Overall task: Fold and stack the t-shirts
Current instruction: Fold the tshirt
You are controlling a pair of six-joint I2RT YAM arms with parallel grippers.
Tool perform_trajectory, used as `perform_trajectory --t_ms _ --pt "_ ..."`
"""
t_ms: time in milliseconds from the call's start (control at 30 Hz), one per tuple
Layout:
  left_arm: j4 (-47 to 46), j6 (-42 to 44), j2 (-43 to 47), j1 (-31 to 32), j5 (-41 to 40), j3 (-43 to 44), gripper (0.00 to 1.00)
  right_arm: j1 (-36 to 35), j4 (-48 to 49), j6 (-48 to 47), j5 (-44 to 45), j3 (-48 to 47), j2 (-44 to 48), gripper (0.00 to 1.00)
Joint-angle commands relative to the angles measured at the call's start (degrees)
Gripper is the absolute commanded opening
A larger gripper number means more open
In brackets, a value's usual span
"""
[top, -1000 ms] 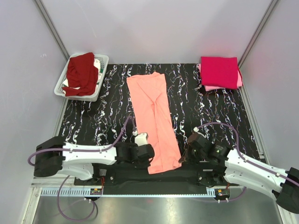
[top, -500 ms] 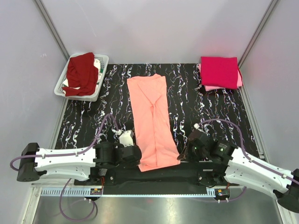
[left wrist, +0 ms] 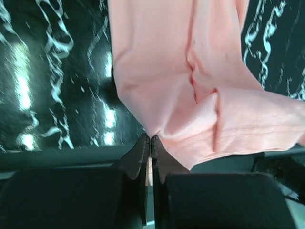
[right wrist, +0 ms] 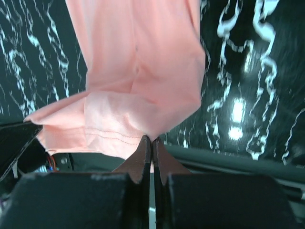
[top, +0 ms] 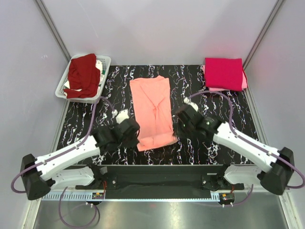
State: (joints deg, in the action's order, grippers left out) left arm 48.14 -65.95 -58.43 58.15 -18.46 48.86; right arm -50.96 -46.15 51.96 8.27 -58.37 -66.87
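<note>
Pale grey walls (top: 157, 28) enclose a black table (top: 214, 95) veined with white, seen from above.

Top view: a salmon t-shirt (top: 151, 105) lies in the middle of the table as a long, narrow strip, its sides already folded in. The left gripper (top: 135, 138) and right gripper (top: 177, 129) sit at the two near corners of the strip, one on each side. The near end is raised and bunched off the surface. At the far right corner, a crimson t-shirt (top: 224, 72) lies neatly folded on top of a light pink t-shirt (top: 244, 83), which shows only as a thin edge. At the far left, a white basket (top: 106, 63) holds a crumpled maroon t-shirt (top: 82, 75).

Left wrist view: the two dark fingers (left wrist: 137, 157) are pressed together, pinching the hem corner of the salmon cloth. The fabric hangs away from them, with a stitched hem running off to the right.

Right wrist view: these fingers (right wrist: 139, 157) are likewise clamped tight on the opposite hem corner. The cloth drapes from the pinch over the marbled table below.

Progress, as a judgement: two shirts look finished and stacked. The salmon one appears midway through its fold, with the hem end probably meant to go toward the collar, after which it would join the stack. The maroon shirt in the basket has not been started.
</note>
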Motion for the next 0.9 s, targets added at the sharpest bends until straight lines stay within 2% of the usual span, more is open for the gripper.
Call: perform_trajectory --t_ms 0,233,433,667,867 --pt "-3.67 12.23 -4.04 -5.84 3.25 6.15 0.05 6.11 0.27 -8.45 2.45 -7.01 -5.54 0.00" --pt "-7.00 22.62 -16.95 -18.40 10.89 14.84 0.06 14.65 1.94 -18.29 -1.67 -19.57 -19.06 0.00" --pt "-8.59 28.07 -24.69 -25.61 14.06 20.03 0.05 19.31 5.45 -23.48 -7.48 -25.29 -27.33 0.00" --pt "-7.71 34.30 -35.33 -31.69 19.32 27.68 0.06 22.04 5.46 -26.12 -10.99 -32.33 -36.21 0.00" --pt "-8.15 35.54 -42.37 -34.59 21.79 31.29 0.06 23.71 5.37 -27.36 -12.67 -36.99 -43.95 0.00"
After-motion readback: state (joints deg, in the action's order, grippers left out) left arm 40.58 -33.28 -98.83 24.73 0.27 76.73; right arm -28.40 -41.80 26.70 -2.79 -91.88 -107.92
